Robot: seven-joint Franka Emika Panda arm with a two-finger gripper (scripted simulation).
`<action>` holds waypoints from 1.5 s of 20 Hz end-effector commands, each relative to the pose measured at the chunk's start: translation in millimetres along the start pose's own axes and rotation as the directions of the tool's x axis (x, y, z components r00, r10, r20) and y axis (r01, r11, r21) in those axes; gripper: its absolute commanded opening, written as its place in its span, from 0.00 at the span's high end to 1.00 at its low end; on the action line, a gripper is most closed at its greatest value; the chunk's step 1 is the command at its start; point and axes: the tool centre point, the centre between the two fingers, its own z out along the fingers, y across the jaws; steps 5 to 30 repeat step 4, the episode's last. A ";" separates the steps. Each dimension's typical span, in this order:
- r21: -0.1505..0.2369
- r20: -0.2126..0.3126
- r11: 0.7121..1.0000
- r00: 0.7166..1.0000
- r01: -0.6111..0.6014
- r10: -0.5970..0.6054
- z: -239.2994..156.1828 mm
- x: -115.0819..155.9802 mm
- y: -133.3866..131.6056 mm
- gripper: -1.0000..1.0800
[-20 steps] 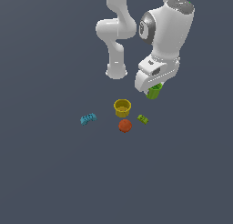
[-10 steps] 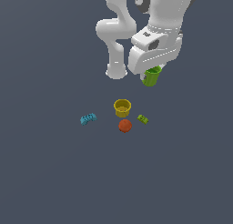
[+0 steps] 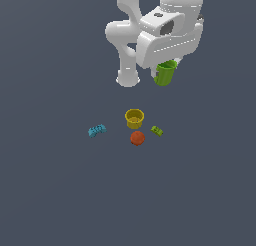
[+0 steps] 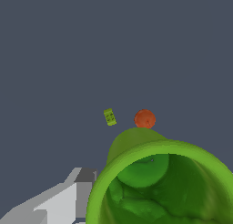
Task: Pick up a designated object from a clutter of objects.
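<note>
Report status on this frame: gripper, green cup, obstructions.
Gripper shut on small bright green open-topped cup, held high above the floor. Yellow cup, orange-red ball, cyan knobbly block, tiny green block below. Nothing obstructing.

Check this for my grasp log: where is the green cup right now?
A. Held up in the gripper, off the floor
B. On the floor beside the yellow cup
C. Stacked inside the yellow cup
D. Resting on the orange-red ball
A: the green cup hangs in the gripper, high above the yellow cup and orange-red ball.

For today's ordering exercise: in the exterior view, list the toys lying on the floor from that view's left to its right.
Cyan block → yellow cup → green block. The ball sits under the yellow cup's span, so it is left out.
</note>
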 end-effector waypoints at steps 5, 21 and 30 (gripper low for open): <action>0.000 0.000 1.000 1.000 0.000 0.000 -5.2 1.1 2.2 1.00; 0.000 0.000 1.000 1.000 0.000 0.000 -5.2 1.1 2.2 1.00; 0.000 0.000 1.000 1.000 0.000 0.000 -5.2 1.1 2.2 1.00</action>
